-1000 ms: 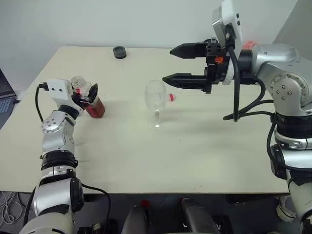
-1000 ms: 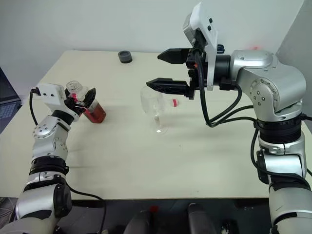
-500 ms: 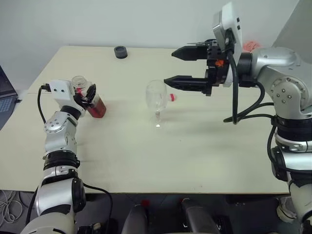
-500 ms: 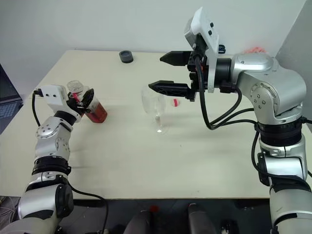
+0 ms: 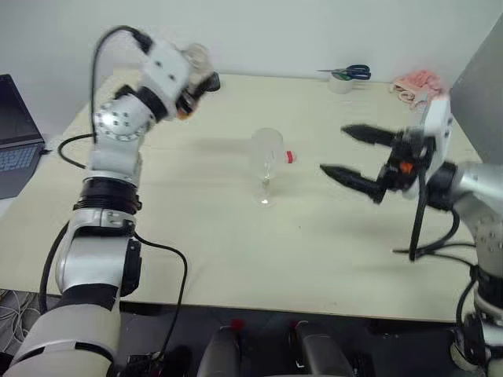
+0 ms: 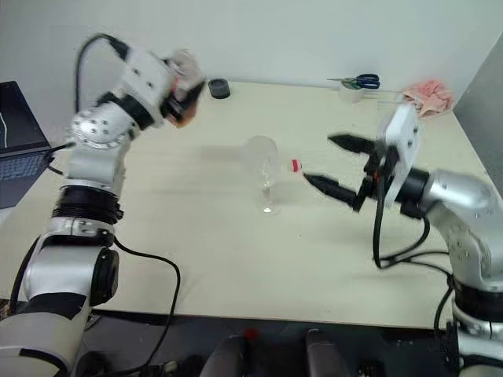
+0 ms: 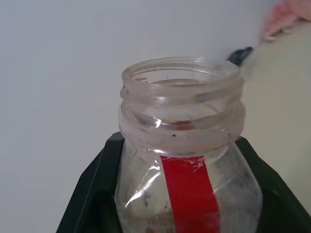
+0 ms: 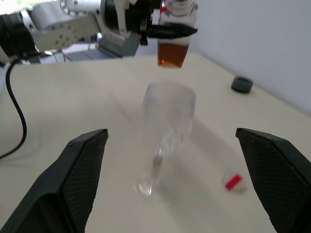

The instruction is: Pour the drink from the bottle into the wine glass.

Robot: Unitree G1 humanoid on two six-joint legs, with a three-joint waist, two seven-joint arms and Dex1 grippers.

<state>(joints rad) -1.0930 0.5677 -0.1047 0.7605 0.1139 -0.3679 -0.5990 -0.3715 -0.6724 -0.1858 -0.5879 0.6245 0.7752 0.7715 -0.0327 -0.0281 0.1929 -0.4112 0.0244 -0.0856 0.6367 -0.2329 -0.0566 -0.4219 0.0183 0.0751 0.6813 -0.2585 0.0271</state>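
Your left gripper [image 8: 163,30] is clamped on the bottle [image 7: 187,165], holding it upright in the air above the table [image 5: 236,251], up at about ten o'clock from the wine glass [image 5: 266,161] in the head views. The bottle's mouth is uncapped, and the reddish-brown drink [image 8: 170,54] sits in its lower part. From the right wrist view, the bottle hangs above and beyond the glass, apart from it. The wine glass stands upright near the middle of the table, with a small red cap [image 5: 290,157] lying just beside it at about two o'clock. Your right gripper [image 5: 350,153] sits at three o'clock from the glass, fingers spread wide with nothing between them, pointing toward the glass and well apart from it.
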